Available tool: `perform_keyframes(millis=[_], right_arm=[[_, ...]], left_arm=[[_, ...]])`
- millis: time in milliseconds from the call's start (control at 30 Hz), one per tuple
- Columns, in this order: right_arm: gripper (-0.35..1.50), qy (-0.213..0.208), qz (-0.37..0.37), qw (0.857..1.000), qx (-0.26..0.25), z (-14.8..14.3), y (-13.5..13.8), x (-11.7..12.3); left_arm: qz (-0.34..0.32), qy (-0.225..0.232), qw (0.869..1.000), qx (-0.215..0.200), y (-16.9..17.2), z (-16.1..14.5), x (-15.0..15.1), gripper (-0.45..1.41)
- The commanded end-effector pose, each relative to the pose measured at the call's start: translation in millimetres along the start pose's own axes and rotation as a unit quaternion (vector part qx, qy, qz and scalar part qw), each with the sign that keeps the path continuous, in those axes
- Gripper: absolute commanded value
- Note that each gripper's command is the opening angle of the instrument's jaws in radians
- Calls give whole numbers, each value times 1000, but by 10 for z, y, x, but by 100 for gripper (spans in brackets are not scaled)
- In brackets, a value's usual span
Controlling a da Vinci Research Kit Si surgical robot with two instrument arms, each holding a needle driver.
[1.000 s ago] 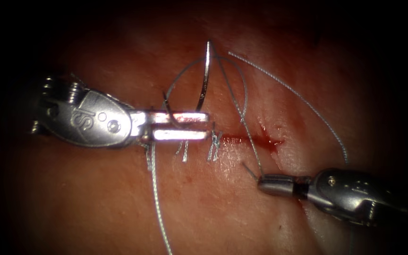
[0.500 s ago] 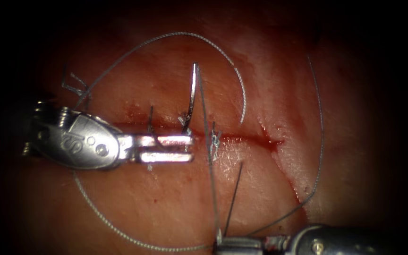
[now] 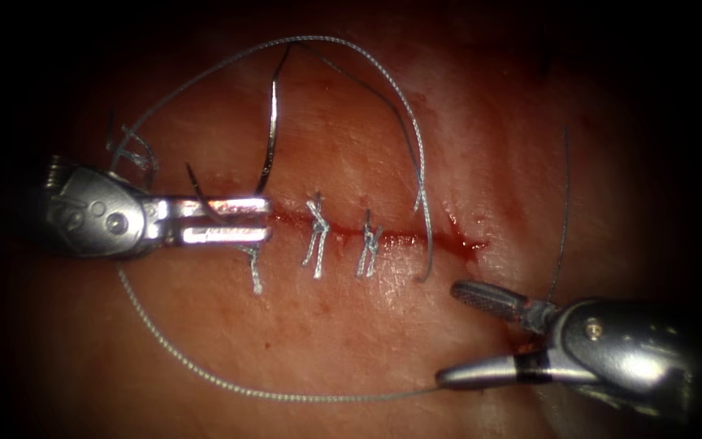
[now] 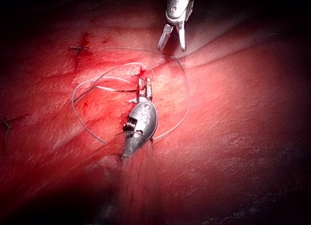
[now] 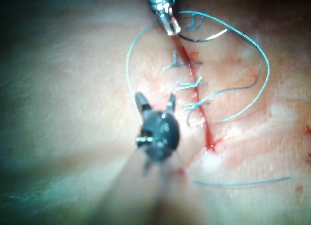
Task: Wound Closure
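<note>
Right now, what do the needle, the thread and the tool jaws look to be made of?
Needle: polished metal, thin with a bright glint; held near its tip end by the left tool, out of the tissue. Thread: pale grey, probably braided, its surface looks twisted. Right tool: open and empty, brushed steel, one jaw face cross-hatched.

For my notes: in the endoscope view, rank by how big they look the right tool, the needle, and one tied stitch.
1. Right tool, jaws open, holding nothing.
2. Needle, held near its tip end by the left tool.
3. Tied stitch.

Two polished silver hands: left hand (image 3: 217, 220) with screws and stamped marking, right hand (image 3: 469, 333) black-banded, ridged inside.
</note>
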Motion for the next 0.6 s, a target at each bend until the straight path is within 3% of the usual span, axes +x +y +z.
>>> perform_keyframes(millis=[33, 267, 433, 500, 600], right_arm=[[103, -6, -3, 1000, -4, 17, 10, -15], [101, -17, -13, 999, -34, 60, 41, -63], [89, -23, -7, 999, -40, 70, 51, -79], [61, -23, -5, 999, -43, 72, 56, -82], [-35, -29, 0, 999, -20, 68, 58, -84]], left_arm=[[0, 1, 1000, -1, 1, 5, -5, -45], [-1, 0, 1000, 1, 4, 6, -1, -45], [-1, -1, 1000, 3, 5, 6, -1, -45], [-1, -1, 1000, 3, 5, 6, -1, -45], [-1, 0, 1000, 1, 5, 6, -1, -45]])
